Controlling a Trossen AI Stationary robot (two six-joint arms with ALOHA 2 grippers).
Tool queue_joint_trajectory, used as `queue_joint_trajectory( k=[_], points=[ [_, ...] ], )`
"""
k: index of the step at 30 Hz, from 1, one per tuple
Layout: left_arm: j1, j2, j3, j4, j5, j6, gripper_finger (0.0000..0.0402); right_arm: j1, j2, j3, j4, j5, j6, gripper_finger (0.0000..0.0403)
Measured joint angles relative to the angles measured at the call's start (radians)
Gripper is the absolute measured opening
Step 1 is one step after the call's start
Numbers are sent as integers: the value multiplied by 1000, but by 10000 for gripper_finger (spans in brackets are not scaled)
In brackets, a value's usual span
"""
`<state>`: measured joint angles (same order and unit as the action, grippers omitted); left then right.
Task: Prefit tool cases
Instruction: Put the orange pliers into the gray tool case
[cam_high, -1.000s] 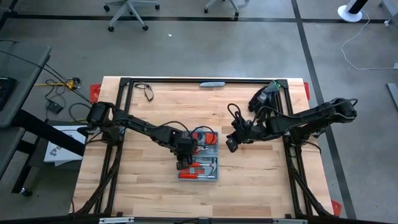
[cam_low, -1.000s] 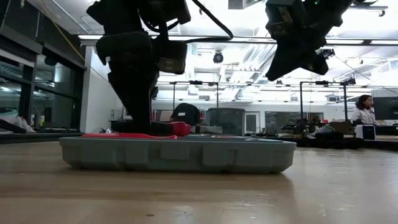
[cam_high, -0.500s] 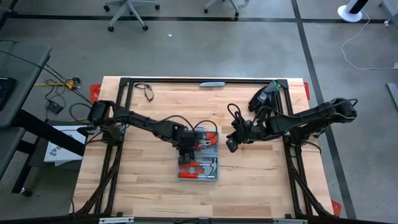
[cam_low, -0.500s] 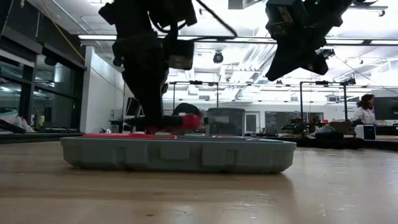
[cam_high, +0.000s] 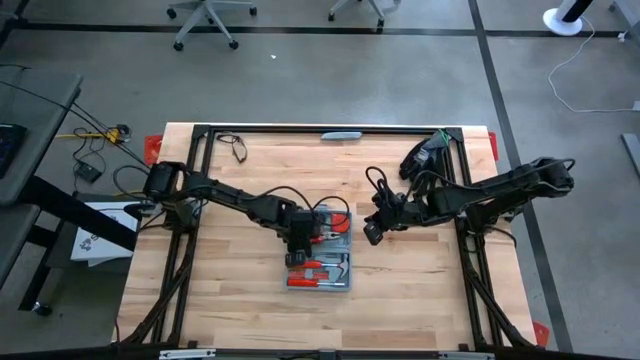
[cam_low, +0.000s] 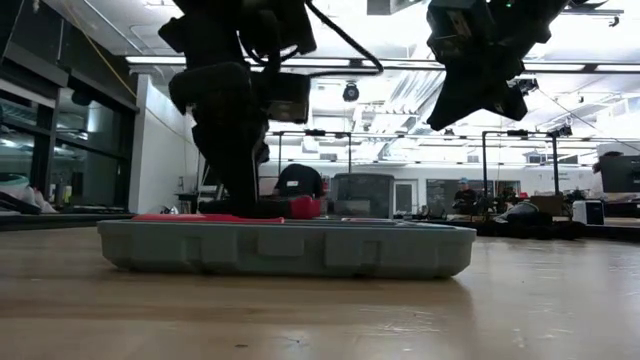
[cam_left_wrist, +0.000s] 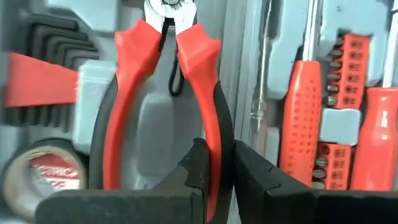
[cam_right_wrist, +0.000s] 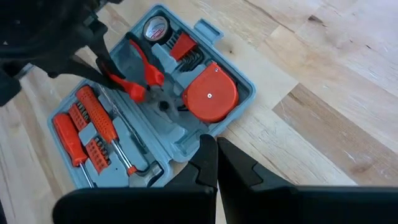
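Note:
The grey-blue tool case (cam_high: 322, 250) lies open and flat in the middle of the table, seen side-on in the low view (cam_low: 285, 248). Its moulded tray holds a red-handled screwdriver (cam_right_wrist: 93, 118), a red-handled claw hammer, a red tape measure (cam_right_wrist: 209, 96) and a tape roll (cam_right_wrist: 154, 28). My left gripper (cam_left_wrist: 217, 180) stands over the tray's far half, shut on red-and-black pliers (cam_right_wrist: 134, 78). My right gripper (cam_right_wrist: 214, 162) hangs shut and empty above the table, right of the case (cam_high: 372, 235). My left gripper pinches one handle of the pliers (cam_left_wrist: 216, 137) between its two fingers, near that handle's free end. The fingers come steeply from above and lie across the handle. The pliers lie nearly level, low over their slot (cam_low: 295, 207); whether they touch the tray I cannot tell.
A black frame rail (cam_high: 330, 128) runs along the table's far edge, with a loose cable (cam_high: 238, 148) and a grey bar (cam_high: 341, 134) near it. Bare wood lies in front of the case and to its left and right.
My left gripper has rolled a little while keeping its hold on the pliers. In the low view the pliers' red end tipped up above the case, then came back down to lie nearly level over the tray.

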<state>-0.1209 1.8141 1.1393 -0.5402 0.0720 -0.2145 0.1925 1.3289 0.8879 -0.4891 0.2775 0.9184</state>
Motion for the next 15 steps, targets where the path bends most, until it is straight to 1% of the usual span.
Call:
queue_joint_trajectory(
  k=[4, 9, 15],
  points=[
    [-13, 39, 5, 30, -3, -9, 33, 0, 0, 0, 1, 0, 0, 0],
    [-20, 40, 6, 32, -45, -45, 39, 0, 0, 0, 0, 0, 3, 0],
    [-2, 15, 0, 23, -67, -47, 112, 0, 1, 0, 0, 8, 4, 0]
  ],
)
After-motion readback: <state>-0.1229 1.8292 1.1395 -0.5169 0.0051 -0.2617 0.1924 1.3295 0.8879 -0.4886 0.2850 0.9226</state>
